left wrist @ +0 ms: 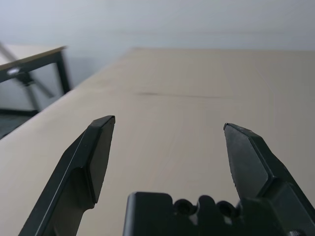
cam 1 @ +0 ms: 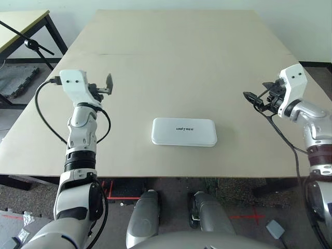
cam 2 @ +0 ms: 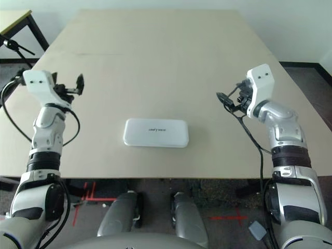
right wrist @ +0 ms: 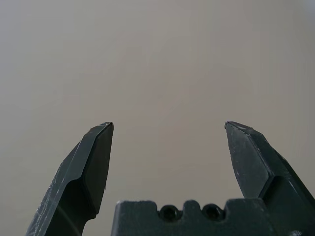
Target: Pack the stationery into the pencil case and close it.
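Left eye view: pencil case [cam 1: 184,132] shut, flat on table [cam 1: 181,62] at centre, long axis 3–9 o'clock, lid reads "UNITREE". Left gripper [cam 1: 107,84] at 10 o'clock from case, right gripper [cam 1: 252,98] at 2 o'clock, both spread wide, empty, well apart from it. Right marginally nearer. No loose stationery visible; task looks done.
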Available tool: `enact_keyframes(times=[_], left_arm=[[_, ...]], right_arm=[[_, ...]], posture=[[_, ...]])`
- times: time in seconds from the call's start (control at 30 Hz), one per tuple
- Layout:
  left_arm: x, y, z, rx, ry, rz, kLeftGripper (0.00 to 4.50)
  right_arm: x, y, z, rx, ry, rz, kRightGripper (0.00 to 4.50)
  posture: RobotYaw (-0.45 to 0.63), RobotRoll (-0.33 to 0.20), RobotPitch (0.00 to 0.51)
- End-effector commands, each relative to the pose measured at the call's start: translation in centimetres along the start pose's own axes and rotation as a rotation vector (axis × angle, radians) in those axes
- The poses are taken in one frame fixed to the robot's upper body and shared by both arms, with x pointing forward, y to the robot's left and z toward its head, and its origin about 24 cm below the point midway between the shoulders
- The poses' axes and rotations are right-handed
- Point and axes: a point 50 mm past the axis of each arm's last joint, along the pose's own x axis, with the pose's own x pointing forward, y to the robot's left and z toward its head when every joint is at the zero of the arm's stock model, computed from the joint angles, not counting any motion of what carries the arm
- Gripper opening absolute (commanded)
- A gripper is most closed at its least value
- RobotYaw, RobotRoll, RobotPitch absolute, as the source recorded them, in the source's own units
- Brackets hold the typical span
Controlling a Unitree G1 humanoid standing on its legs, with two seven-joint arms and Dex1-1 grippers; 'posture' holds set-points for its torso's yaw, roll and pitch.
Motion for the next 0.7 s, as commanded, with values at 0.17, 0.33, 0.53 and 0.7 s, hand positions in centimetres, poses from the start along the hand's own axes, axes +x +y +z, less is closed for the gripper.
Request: enact_keyframes(times=[0.17, 0.33, 0.53, 0.7], left_arm=[[-1.9, 0.0, -1.8, -0.045, 0.068, 0.067, 4.47], [-2.4, -0.6, -2.1, -0.059, 0.080, 0.099, 4.47], [-2.2, -0.9, -2.0, -0.065, 0.069, 0.111, 4.47], [-2.1, -0.6, -1.7, -0.045, 0.050, 0.119, 4.47]], right_arm=[[0.0, -1.7, -0.7, 0.126, -0.057, -0.237, 4.50], [0.0, -2.4, -0.6, 0.170, -0.085, -0.325, 4.50], [0.0, -2.8, -0.6, 0.178, -0.081, -0.367, 4.50], [0.0, -2.3, -1.4, 0.187, -0.066, -0.369, 4.50]], posture=[[0.17, 0.000, 0.103], [0.14, 0.000, 0.112], [0.10, 0.000, 0.132], [0.09, 0.000, 0.126]])
